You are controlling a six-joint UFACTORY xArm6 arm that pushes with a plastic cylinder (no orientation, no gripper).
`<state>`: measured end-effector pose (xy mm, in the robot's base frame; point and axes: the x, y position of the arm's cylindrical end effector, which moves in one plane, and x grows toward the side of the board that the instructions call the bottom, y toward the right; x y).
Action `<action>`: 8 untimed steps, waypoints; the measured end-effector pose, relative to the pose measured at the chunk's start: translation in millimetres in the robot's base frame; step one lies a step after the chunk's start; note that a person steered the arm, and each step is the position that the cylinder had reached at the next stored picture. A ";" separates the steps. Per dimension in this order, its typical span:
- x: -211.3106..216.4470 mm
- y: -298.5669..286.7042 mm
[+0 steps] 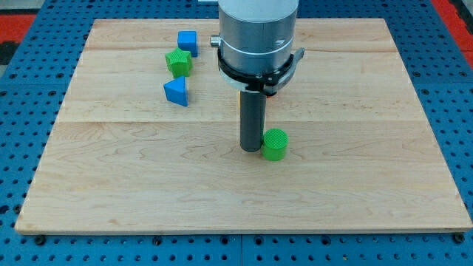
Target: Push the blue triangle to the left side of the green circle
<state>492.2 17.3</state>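
The blue triangle (177, 91) lies on the wooden board (148, 185) at the upper left. The green circle (276, 144) stands near the board's middle. My tip (252, 148) rests on the board right against the green circle's left side. The blue triangle is well off to the upper left of my tip. The arm's grey body (257, 37) hangs over the board's top middle. A small orange bit (239, 90) shows behind the rod, mostly hidden.
A green star-shaped block (178, 62) sits just above the blue triangle, and a blue cube (187, 41) sits just above that. The board lies on a blue pegboard surface (29, 81).
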 end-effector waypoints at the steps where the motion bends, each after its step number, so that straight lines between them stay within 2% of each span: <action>1: -0.2 -24.1; 2: -9.3 -86.3; 4: -64.2 -75.5; 6: -77.1 -71.0; 8: -108.8 -71.0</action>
<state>383.4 -53.7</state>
